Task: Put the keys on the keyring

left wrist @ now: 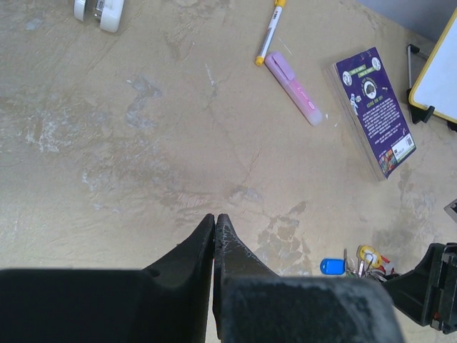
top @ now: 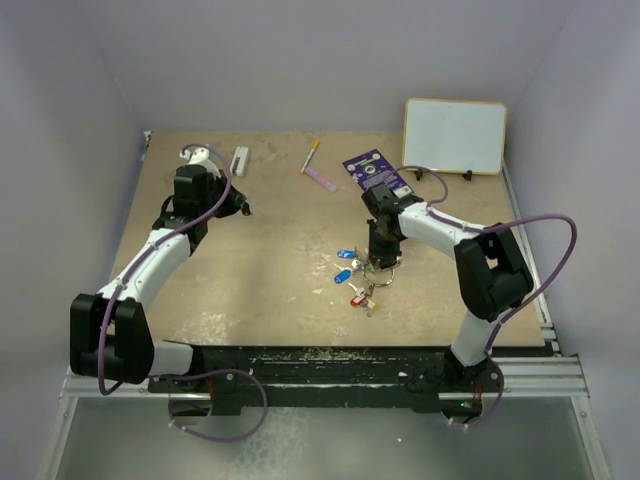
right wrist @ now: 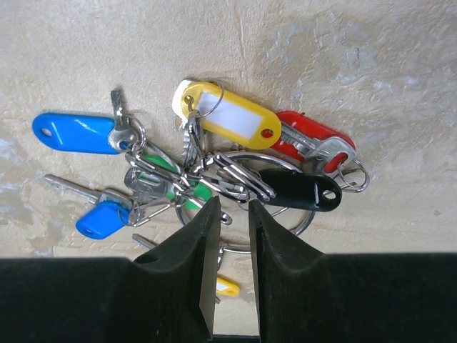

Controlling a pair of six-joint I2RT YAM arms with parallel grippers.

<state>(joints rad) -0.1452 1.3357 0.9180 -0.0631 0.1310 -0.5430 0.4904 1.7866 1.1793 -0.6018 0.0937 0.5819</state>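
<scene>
The keys (right wrist: 200, 171) lay in one bunch on the counter (top: 270, 270), with tags in blue, yellow, red, green and black. The bunch was on the near side of the purple card (top: 375, 170), toward the arm bases. The keyring (right wrist: 298, 227) lay in the same bunch, partly hidden under the keys. The right gripper (right wrist: 234, 207) was low over the bunch, also nearer than the purple card. Its fingers left only a narrow gap at the ring wire, and it could not be told if they pinched it. The left gripper (left wrist: 216, 220) was closed on nothing, well to the left of the purple card.
</scene>
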